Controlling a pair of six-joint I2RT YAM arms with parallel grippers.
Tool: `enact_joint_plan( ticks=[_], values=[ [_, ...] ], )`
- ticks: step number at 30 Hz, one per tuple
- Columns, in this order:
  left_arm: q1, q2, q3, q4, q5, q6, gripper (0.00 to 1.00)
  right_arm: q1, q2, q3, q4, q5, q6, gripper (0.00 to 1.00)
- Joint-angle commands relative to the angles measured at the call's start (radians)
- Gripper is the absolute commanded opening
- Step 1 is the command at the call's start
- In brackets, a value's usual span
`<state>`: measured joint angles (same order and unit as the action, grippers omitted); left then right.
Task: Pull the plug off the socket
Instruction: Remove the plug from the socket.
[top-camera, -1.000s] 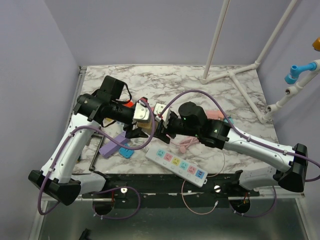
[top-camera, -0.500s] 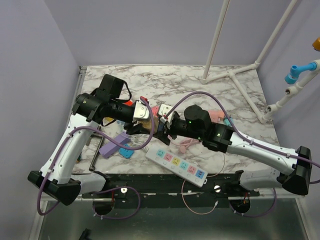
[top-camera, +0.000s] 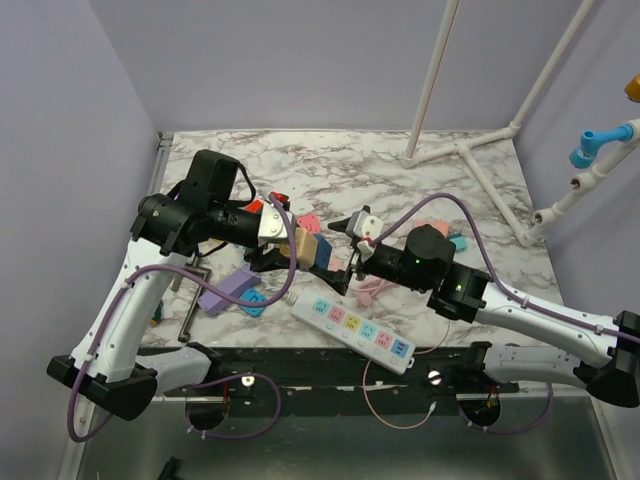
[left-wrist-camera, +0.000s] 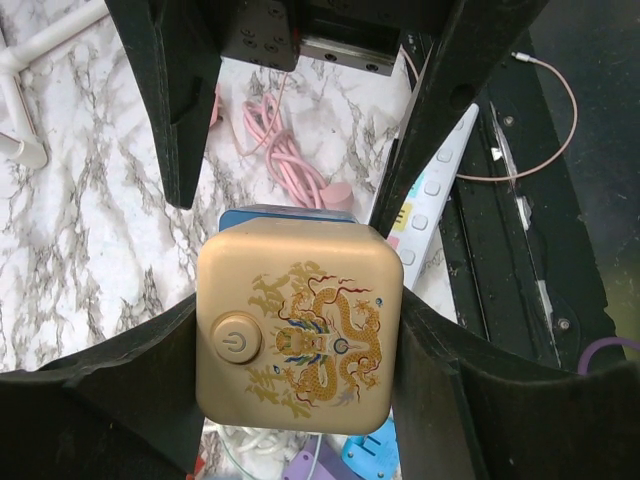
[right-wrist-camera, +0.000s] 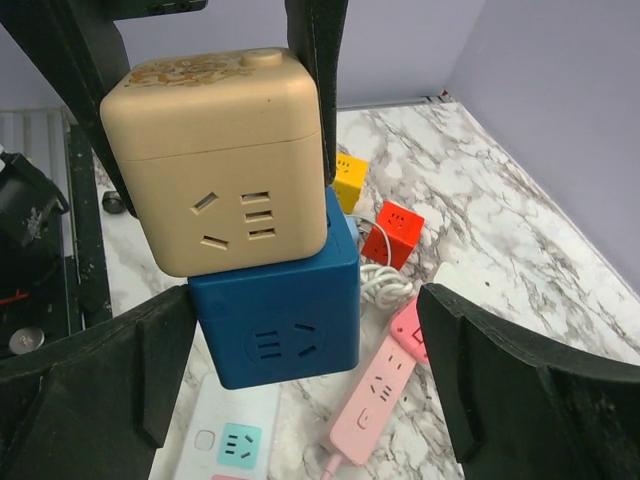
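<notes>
**Top view:** left gripper (top-camera: 288, 246) is clenched on the beige socket (top-camera: 297, 242) and holds it in the air over the middle of the table (top-camera: 480, 200). The blue plug (top-camera: 322, 253) is seated on the socket's right face, not separated. The right gripper (top-camera: 340, 250) faces it from the right with jaws spread, one finger on the far side of the plug and one on the near side. I see no contact. A white power strip (top-camera: 355, 335) lies by the near edge.

**Left wrist view:** the fingers (left-wrist-camera: 110, 400) press both sides of the socket, button and dragon print toward the camera. Only a sliver of the blue plug (left-wrist-camera: 285, 214) shows behind it. A pink cable (left-wrist-camera: 285, 150) lies on the table beyond.

**Right wrist view:** the right jaws are released and wide, standing clear on either side of the blue plug (right-wrist-camera: 275, 330). The plug sits flush under the beige socket (right-wrist-camera: 220, 160). A red cube (right-wrist-camera: 392, 232) and a yellow cube (right-wrist-camera: 350, 180) sit on the table behind.

**Step:** my read is the socket is braced and the grasp on the plug is not yet made.

**Next:** close the right jaws on the blue body only, clear of the seam. Then pull straight out along the prongs while the left grip holds firm. Catching the beige edge would lock the two together.
</notes>
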<state>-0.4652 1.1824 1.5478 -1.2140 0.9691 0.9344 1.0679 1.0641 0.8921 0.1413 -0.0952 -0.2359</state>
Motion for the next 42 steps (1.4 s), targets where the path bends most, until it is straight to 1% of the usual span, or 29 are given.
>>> enact_joint_plan(
  ticks=[1,10,13,16,18,21,23,28,30,34,36,42],
  values=[
    [-0.004,-0.020,0.048,0.030,0.090,-0.008,0.00,0.009,0.009,-0.020,0.068,-0.055,0.001,1.00],
    [-0.004,-0.014,0.087,0.028,0.132,-0.037,0.00,0.008,0.072,-0.027,0.182,-0.135,-0.023,1.00],
    [-0.004,-0.011,0.109,0.030,0.158,-0.051,0.00,0.008,0.096,-0.028,0.213,-0.135,-0.019,1.00],
    [-0.004,-0.011,0.120,0.027,0.183,-0.067,0.00,0.009,0.088,-0.044,0.260,-0.133,-0.013,0.94],
    [-0.004,-0.014,0.115,0.021,0.196,-0.067,0.00,0.009,0.075,-0.040,0.270,-0.144,-0.007,0.83],
    [-0.003,-0.019,0.100,0.013,0.190,-0.053,0.00,0.008,0.058,-0.015,0.243,-0.159,0.004,0.55],
    [-0.004,-0.022,0.093,0.013,0.181,-0.049,0.00,0.008,0.048,-0.003,0.215,-0.165,0.013,0.41],
    [-0.004,-0.031,0.082,0.023,0.167,-0.049,0.00,0.008,0.028,-0.005,0.148,-0.155,0.024,0.15],
    [-0.004,-0.032,0.081,0.030,0.154,-0.057,0.00,0.007,0.024,-0.014,0.126,-0.137,0.034,0.08],
    [-0.004,-0.029,0.106,0.026,0.142,-0.051,0.00,0.008,0.010,-0.086,0.099,-0.101,0.021,0.05],
    [-0.004,-0.022,0.128,0.019,0.142,-0.046,0.00,0.009,0.009,-0.109,0.071,-0.068,0.009,0.01],
    [-0.004,-0.010,0.158,0.007,0.149,-0.041,0.00,0.008,-0.012,-0.157,0.070,-0.009,-0.001,0.01]
  ],
)
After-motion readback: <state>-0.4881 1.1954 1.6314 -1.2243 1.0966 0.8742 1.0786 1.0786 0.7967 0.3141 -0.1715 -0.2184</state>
